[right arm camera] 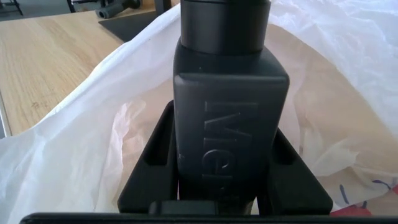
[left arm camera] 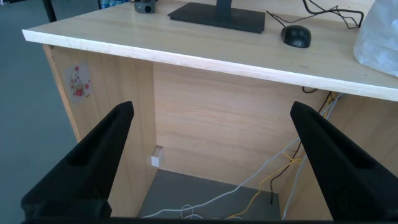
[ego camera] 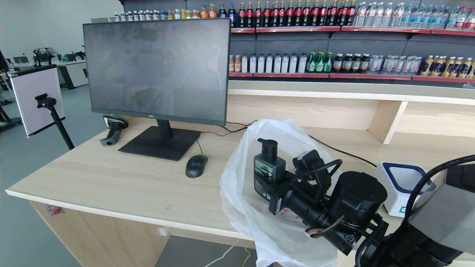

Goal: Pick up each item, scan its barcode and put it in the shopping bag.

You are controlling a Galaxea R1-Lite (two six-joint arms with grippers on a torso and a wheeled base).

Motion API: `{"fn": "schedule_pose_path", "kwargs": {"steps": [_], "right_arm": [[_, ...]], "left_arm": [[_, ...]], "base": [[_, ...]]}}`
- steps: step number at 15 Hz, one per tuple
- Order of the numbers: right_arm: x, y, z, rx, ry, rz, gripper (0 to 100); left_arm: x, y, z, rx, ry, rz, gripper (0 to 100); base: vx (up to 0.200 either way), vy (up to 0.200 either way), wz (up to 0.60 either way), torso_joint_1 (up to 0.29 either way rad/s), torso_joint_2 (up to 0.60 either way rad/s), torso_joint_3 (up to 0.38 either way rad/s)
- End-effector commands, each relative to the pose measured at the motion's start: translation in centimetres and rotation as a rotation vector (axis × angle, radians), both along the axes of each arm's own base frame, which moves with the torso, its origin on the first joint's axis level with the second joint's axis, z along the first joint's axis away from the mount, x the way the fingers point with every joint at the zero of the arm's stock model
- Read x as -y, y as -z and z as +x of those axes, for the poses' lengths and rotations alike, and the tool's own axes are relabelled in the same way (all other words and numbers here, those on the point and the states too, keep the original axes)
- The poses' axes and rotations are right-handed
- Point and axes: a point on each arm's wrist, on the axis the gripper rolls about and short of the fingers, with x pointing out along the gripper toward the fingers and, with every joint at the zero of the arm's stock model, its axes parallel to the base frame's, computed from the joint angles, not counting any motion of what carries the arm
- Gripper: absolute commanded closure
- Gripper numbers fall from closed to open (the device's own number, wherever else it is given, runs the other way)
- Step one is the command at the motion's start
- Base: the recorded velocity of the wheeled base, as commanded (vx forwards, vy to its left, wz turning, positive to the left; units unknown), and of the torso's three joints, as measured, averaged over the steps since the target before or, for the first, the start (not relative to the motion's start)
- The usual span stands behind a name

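Right claw (ego camera: 274,187): clamped on the lower body of the dark bottle (ego camera: 269,167), which stands upright with its pump cap on top.
Dark bottle: held in the open mouth of the shopping bag (ego camera: 237,178), near the desk's (ego camera: 111,178) front edge, right of the middle.
Shopping bag: thin white plastic, draped over the front edge.
Left claw (left arm camera: 211,112): fingers wide apart, holding nothing, low in front of the desk, below its top.
Scanner box (ego camera: 402,185): white with a blue rim, at the right end, near the bag.
Also on the desk: monitor (ego camera: 156,70) toward the back left, mouse (ego camera: 196,165) before its stand, handheld scanner (ego camera: 113,129) by the left edge.
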Motion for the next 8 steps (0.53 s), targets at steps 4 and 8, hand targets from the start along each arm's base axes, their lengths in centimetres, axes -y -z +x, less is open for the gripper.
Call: {"fn": "schedule_pose_path", "kwargs": {"steps": [4, 8], "right_arm": [[0.05, 0.65, -0.01, -0.011, 0.0, -0.025, 100], [0.04, 0.7, 0.0, -0.009, 0.0, -0.03, 100]], "left_arm": [[0.0, 0.0, 0.0, 0.001, -0.001, 0.0, 0], [0.0, 0.0, 0.0, 0.001, -0.001, 0.0, 0]], "base": [[0.0, 0.0, 0.0, 0.0, 0.0, 0.0], [0.0, 0.0, 0.0, 0.0, 0.0, 0.0]]}}
